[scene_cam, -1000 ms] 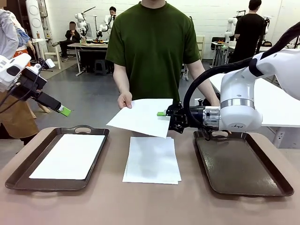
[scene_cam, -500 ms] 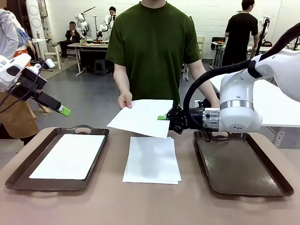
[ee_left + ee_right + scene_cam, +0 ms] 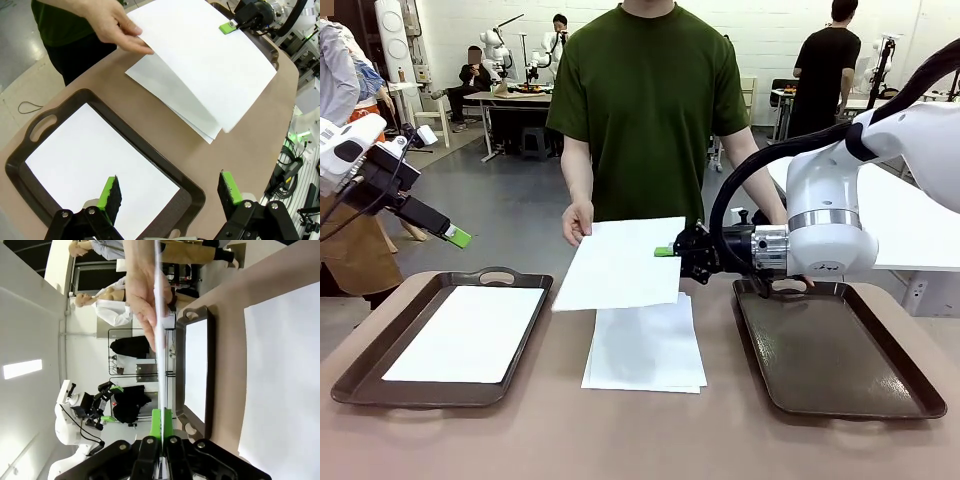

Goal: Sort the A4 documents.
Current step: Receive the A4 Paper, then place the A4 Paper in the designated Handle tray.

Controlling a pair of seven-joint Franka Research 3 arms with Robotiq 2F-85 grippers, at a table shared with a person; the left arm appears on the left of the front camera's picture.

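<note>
No lettering can be read anywhere. The A4 documents (image 3: pixel 645 345) are blank white, and a small dark mark (image 3: pixel 817 268) on the right arm (image 3: pixel 830 225) stays too small to make out.

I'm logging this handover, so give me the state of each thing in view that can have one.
lifted sheet: in the air above the stack, the person's hand at one corner
right gripper: shut on the lifted sheet
left gripper: open, holding nothing, over the left tray
stack: flat on the table between the trays
left tray: holds a single sheet
right tray: flat on the table
</note>
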